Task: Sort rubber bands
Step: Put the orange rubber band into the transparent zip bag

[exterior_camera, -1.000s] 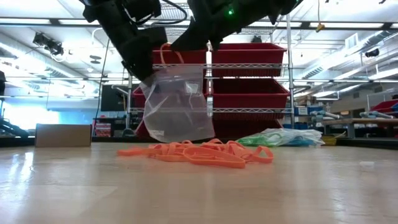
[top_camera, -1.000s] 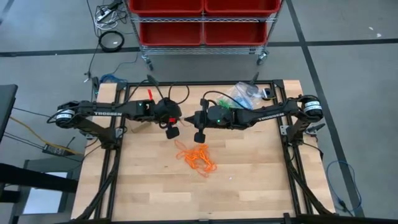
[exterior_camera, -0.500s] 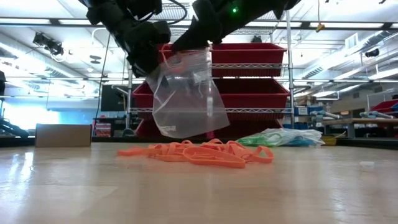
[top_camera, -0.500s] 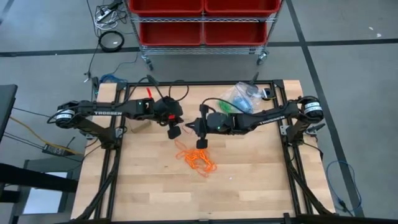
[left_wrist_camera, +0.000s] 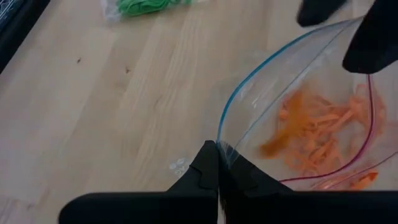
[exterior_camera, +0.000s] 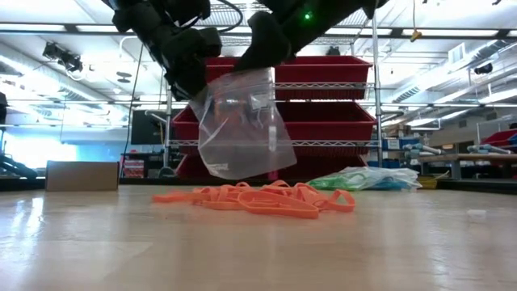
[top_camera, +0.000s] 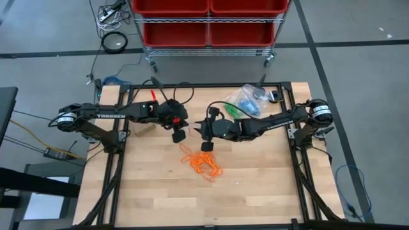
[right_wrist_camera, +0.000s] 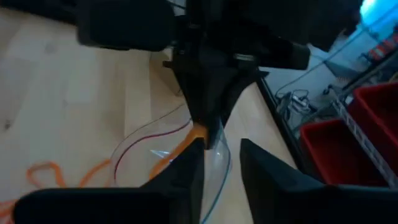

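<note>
Rubber bands (top_camera: 202, 161): orange tangle loose near worktop centre, directly beneath clear bag (exterior_camera: 238, 121) hung above them. Left gripper (left_wrist_camera: 217, 167) pinched tight on bag's rim, holding one lip up. Right gripper (right_wrist_camera: 217, 155) at opposite lip, fingers slightly parted around plastic edge; likely meant to spread mouth for loading. Green and blue bands already bagged (top_camera: 246, 99) near worktop's far right corner, kept apart from orange.

Workshop or warehouse lab, we judge: wooden table (top_camera: 255, 185) on grey concrete floor (top_camera: 358, 64), wheeled wire rack of red bins (top_camera: 208, 19) at twelve o'clock, strip-lit ceiling (exterior_camera: 452, 16).
</note>
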You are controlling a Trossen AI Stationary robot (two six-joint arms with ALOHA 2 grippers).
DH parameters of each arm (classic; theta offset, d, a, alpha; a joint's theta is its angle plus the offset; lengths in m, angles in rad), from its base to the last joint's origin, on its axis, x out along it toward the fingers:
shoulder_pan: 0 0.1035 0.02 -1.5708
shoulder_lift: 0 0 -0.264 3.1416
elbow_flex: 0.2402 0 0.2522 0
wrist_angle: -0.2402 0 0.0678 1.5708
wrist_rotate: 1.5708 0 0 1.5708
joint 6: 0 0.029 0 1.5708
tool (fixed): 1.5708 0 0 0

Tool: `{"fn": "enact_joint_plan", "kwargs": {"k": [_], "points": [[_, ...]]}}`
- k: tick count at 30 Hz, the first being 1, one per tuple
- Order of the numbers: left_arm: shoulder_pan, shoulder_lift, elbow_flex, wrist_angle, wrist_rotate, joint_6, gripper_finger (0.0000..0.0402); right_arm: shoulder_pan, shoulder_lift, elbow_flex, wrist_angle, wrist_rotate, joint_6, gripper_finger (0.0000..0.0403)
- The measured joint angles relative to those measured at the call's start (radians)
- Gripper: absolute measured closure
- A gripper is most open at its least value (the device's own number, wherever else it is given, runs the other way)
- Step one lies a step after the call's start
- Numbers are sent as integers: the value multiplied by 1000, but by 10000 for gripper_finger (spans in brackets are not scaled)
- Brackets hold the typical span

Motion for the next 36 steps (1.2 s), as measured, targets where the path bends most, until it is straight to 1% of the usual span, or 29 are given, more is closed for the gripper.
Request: {"fn": "enact_joint_plan", "kwargs": {"k": [3,7,9,12,14,16,18,20,22,25,27,31,36], "points": [[0,0,0,-12,-4,1,401,5,-6,0,-17,-13,41,281],[0,0,0,-27,-23,2,401,36,-52,0,-71,-16,86,267],[0,0,0,-29,-24,2,401,57,-89,0,-131,-16,114,266],[0,0,0,-44,-46,2,401,90,-156,0,-273,-31,177,270],[0,0,0,-48,-55,7,401,106,-195,-8,-362,-72,238,273],[0,0,0,-42,-58,16,401,115,-223,-36,-439,-147,308,275],[0,0,0,-39,-58,18,401,121,-235,-92,-440,-220,378,276],[0,0,0,-39,-58,18,401,127,-240,-159,-391,-278,432,277],[0,0,0,-39,-59,18,401,137,-232,-233,-274,-342,470,277],[-1,0,0,-37,-60,18,401,149,-185,-330,-97,-410,494,277],[-2,0,0,-37,-60,18,401,154,-147,-379,-31,-442,498,279],[-2,0,0,-39,-60,18,401,165,-49,-431,42,-497,537,282],[-2,0,0,-28,-60,18,401,172,62,-427,194,-561,545,282]]}}
